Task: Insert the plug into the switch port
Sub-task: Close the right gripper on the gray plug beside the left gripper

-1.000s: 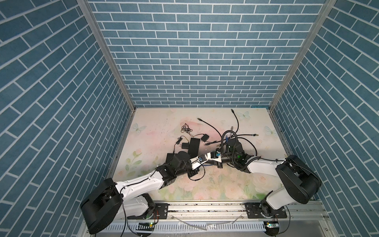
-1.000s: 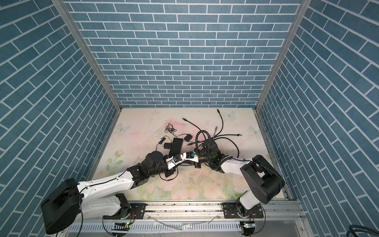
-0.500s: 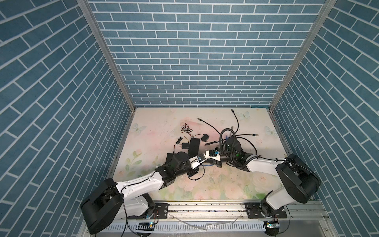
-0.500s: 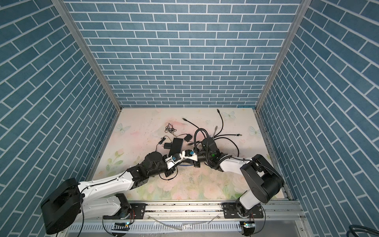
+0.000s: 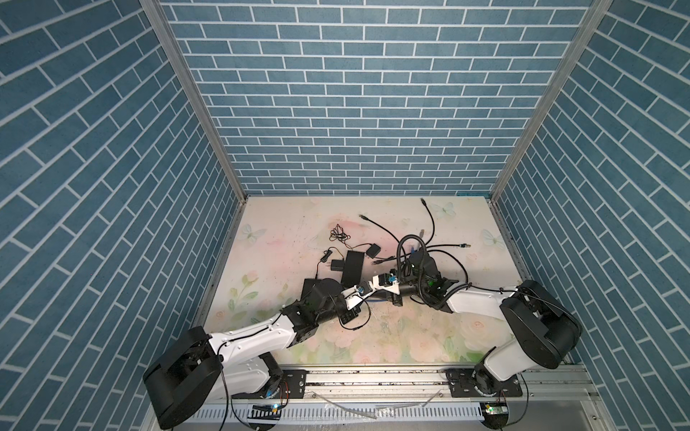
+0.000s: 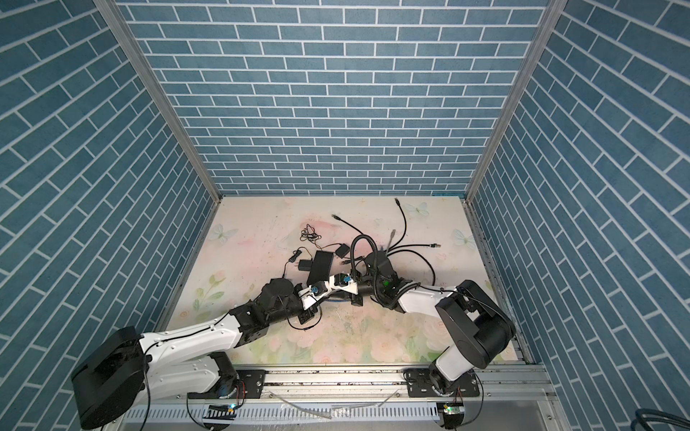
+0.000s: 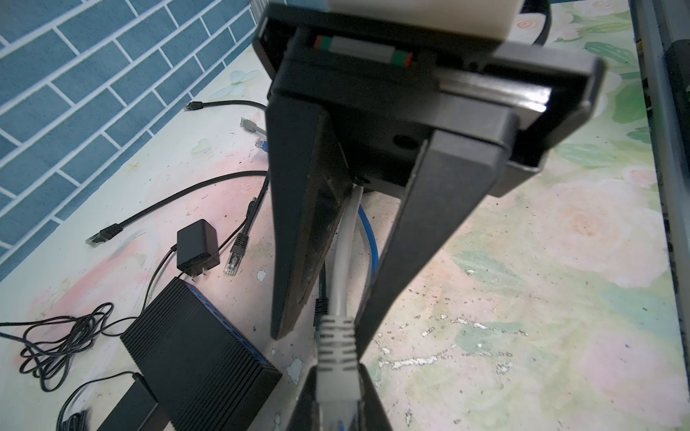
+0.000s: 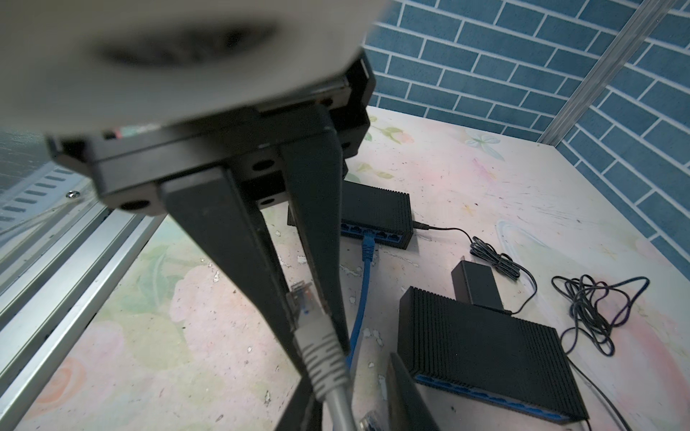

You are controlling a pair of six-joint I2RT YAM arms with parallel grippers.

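Staying clamped mid-bench: left hand (image 7: 321, 328) pinching the grey plug (image 7: 345, 242), right hand (image 8: 321, 347) at its cable (image 8: 303, 298); handover unfinished, switch (image 8: 485, 354) unreached

text: none legible | labels: none | brands: none | numbers: none

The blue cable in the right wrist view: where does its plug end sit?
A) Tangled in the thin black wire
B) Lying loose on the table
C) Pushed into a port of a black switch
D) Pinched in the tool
C: the blue cable ends in a port on the blue face of the farther black switch. What the left tool pinches is the grey plug.
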